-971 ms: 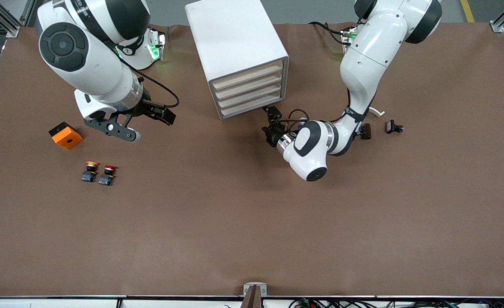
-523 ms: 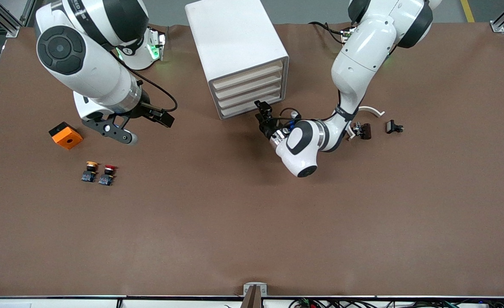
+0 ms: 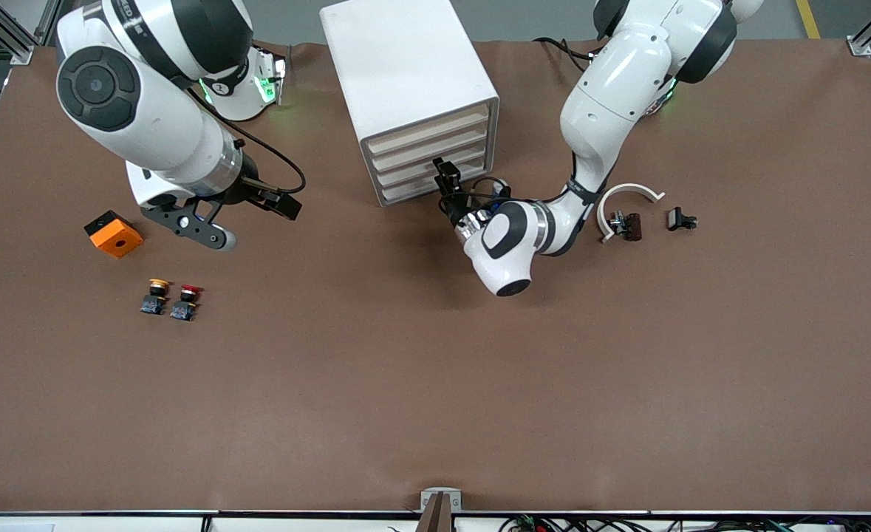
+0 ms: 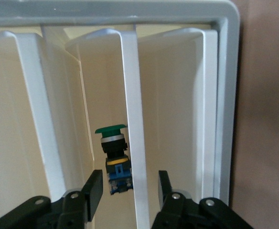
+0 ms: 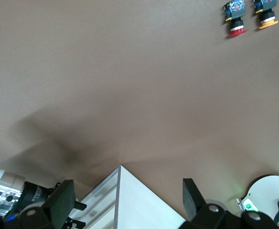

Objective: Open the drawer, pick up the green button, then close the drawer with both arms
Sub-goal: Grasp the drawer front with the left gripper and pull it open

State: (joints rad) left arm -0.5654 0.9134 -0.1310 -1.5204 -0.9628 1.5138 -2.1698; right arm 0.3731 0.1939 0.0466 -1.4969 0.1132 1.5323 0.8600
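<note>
Left gripper (image 4: 130, 195) in front of drawer cabinet (image 3: 411, 89), fingers spread astride front edge of one shelf. Button (image 4: 114, 157) inside cabinet, green cap visible between shelves. Right gripper (image 3: 217, 222) waits above desk (image 3: 435, 384) near orange block (image 3: 114, 233), fingers spread, empty.

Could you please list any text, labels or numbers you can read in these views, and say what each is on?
No text reads clearly.
Dark lettering on the right arm's upper link: cut off, illegible.
A small mark on the right arm's base: too small to read.
The drawer unit and the green button: no markings visible.
</note>
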